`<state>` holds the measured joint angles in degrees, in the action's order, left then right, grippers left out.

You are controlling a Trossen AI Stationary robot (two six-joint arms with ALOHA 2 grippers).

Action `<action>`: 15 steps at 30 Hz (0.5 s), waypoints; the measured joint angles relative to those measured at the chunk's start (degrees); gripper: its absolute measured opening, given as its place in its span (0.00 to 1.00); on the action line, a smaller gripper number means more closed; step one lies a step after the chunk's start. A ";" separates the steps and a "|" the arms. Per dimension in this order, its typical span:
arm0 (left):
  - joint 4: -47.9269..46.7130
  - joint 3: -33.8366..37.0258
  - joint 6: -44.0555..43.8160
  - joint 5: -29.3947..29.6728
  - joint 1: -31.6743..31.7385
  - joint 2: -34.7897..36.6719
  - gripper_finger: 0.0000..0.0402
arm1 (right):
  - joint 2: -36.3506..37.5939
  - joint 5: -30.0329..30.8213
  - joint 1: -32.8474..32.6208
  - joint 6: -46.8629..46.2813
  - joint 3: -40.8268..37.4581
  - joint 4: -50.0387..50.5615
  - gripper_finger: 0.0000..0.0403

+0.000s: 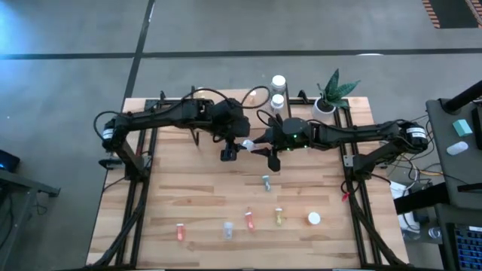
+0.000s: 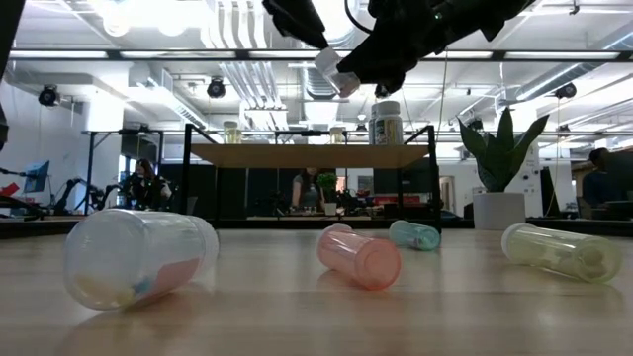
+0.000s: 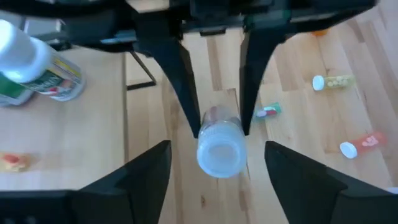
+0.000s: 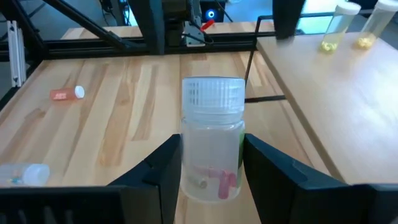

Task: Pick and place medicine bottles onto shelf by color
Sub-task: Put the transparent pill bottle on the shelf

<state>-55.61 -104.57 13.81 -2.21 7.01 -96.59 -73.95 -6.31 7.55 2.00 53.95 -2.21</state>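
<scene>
The right gripper (image 4: 208, 180) clamps a clear bottle (image 4: 211, 140) at a tilt between the left gripper's (image 3: 217, 165) parted fingers.

Clear plastic vial with ribbed white cap (image 4: 212, 144): showing pink and pale green pieces through its wall. Two black matte gripper fingers (image 4: 158, 168): flanking that vial, reading uniformly dark.

Light-wood plank tabletop (image 1: 196, 203): showing pale blond boards with darker seams.

Low light-wood shelf board on thin black legs (image 2: 307, 154): carrying a larger white-capped bottle with a green and white label (image 2: 387, 123).

Small orange vial with white cap (image 1: 180, 232): lying beside a clear bluish vial (image 1: 227, 229), a red-orange vial (image 1: 249, 219), a yellow vial (image 1: 279, 217) and a white round cap (image 1: 314, 218).

White pot with green striped plant (image 1: 332, 94): standing at the table's corner.
</scene>
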 joint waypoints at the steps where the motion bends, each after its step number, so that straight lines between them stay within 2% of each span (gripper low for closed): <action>1: -0.01 0.00 -0.01 0.77 0.01 0.67 0.61 | 0.00 0.05 0.02 0.22 0.00 -0.28 0.36; 6: 0.04 0.00 -0.66 2.71 0.02 4.33 0.62 | 0.89 0.29 1.08 0.70 -1.75 -6.34 0.36; 10: 2.15 1.06 -1.43 2.74 -0.09 7.82 0.62 | 3.61 1.26 3.29 0.34 -6.37 -13.67 0.36; 15: 12.61 10.94 -1.42 2.68 -0.33 15.01 0.62 | 9.90 10.27 4.52 1.79 -14.07 -20.71 0.36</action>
<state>-43.00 -93.63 12.39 0.47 6.68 -81.59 -64.06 3.96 12.07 3.79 39.88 -22.91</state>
